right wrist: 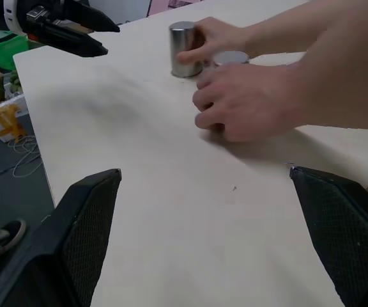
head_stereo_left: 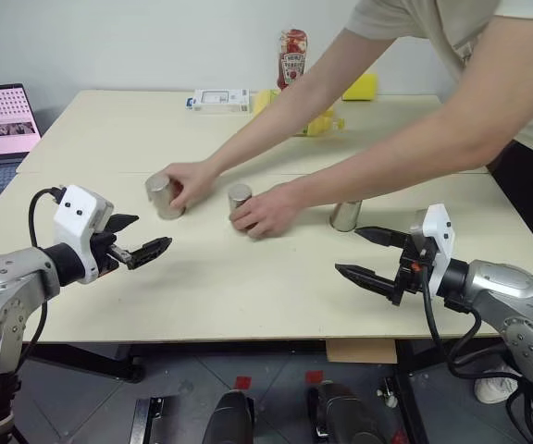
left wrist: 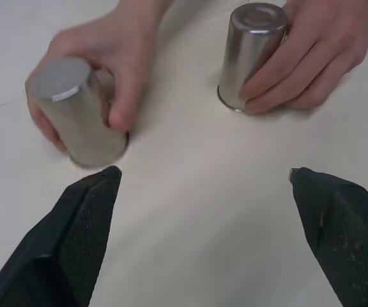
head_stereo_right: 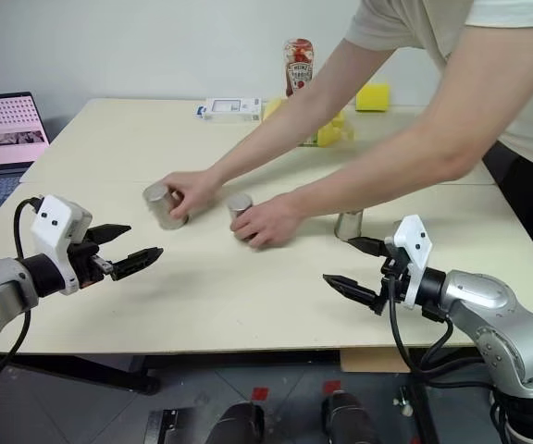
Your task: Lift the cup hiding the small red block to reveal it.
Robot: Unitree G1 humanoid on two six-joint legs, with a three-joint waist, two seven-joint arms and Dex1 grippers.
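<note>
1. The step in hand looks like the shuffle: a person's two hands each grip a cup and appear to slide it over the desk, so the robot's lift has not begun.
2. The left claw hovers wide and empty over the near-left part of the desk, near the left cup but apart from it.
3. The right claw hovers wide and empty at the near right, near the right cup, which stands free of any hand.
4. The middle cup sits under the person's other hand, between the two others.
5. The red block cannot be seen; it is judged to lie under one cup, and which one cannot be told.
6. The next move calls for waiting until the hands leave, then closing on the tracked cup and raising it straight up.
7. Count: three cups, two hands, two claws, one ketchup bottle, one laptop.
</note>
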